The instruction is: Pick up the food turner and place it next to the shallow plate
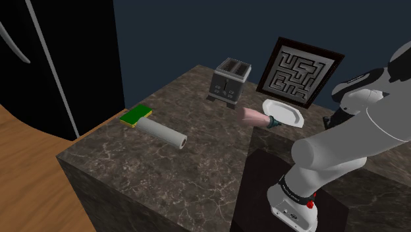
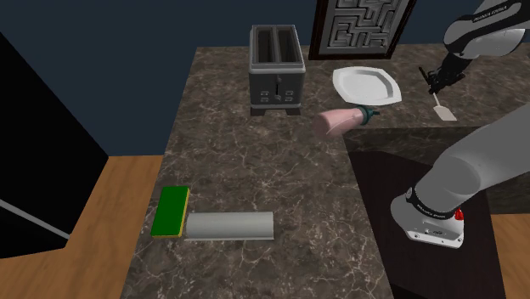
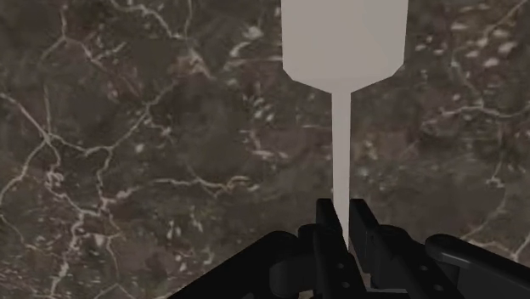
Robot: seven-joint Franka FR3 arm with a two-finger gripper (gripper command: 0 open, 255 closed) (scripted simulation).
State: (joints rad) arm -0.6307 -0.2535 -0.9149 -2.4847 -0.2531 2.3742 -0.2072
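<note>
Turner [image 3: 344, 47] is clenched by its thin shaft betw. the gripper [image 3: 342, 211] fingers, blade pointing out sideways, across the claw's axis, over the marble counter [image 2: 255, 170]. Shallow plate [image 2: 367, 85] lies near, on the second exterior view's left of the blade. Next move prob. needs only a short shift that way, then a set-down.

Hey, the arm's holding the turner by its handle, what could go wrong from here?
The fingers pinch only the thin handle of the turner, far from its wide blade, so it may swing or slip. The shallow plate sits close by; a careless lowering could bump its rim.
</note>
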